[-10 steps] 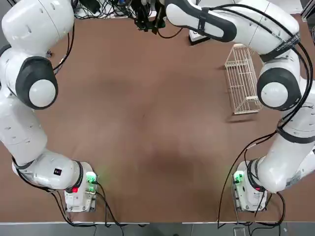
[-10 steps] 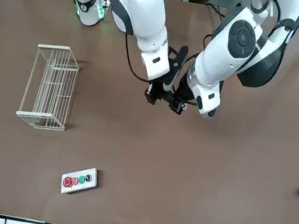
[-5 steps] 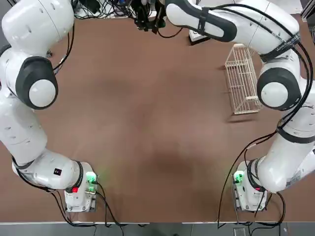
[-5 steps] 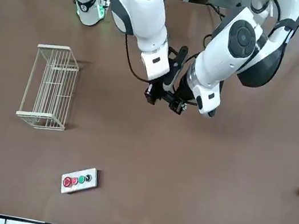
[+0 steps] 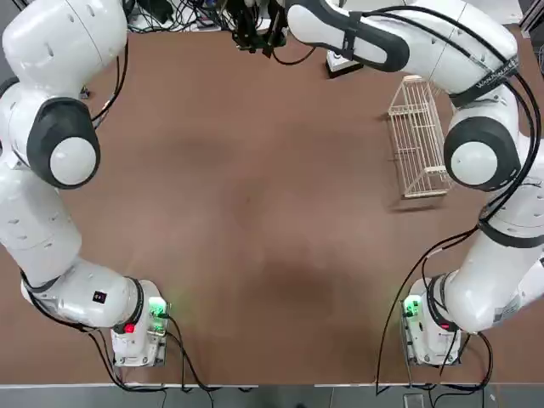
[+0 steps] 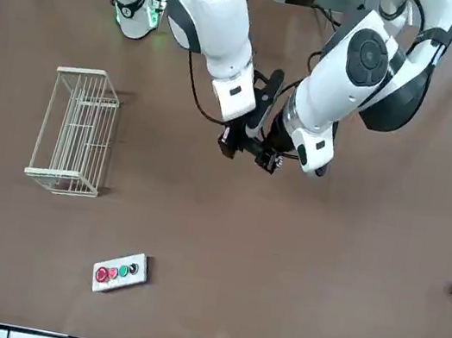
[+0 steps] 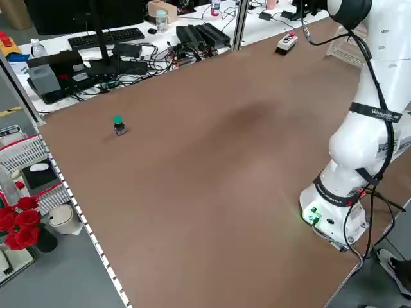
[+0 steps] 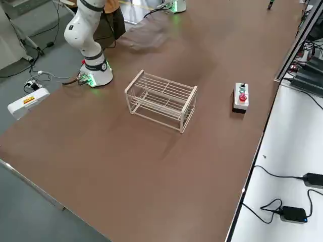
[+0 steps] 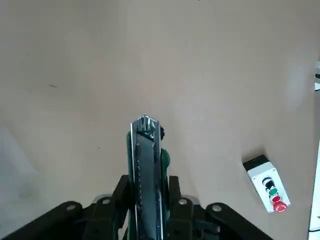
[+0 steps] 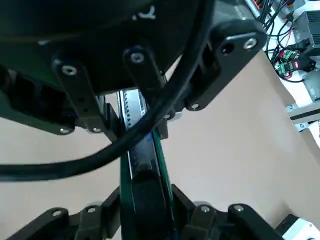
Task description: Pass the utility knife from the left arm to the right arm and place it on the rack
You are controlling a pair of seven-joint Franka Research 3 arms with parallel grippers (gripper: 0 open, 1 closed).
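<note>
The slim utility knife with a metal spine is held up above the brown counter (image 6: pixel 277 274), well apart to the left of the white wire-grid rack (image 6: pixel 54 173), with the left arm's black claw (image 9: pixel 148 202) and the right arm's black claw (image 10: pixel 148 212) both closed on it, opened no wider than its body. From here I'd worry about it twisting or dropping if the left lets go before the right has a firm hold, or if they pull apart unevenly. Compared with a moment ago, I can't spot any shift in either arm or the rack.
</note>
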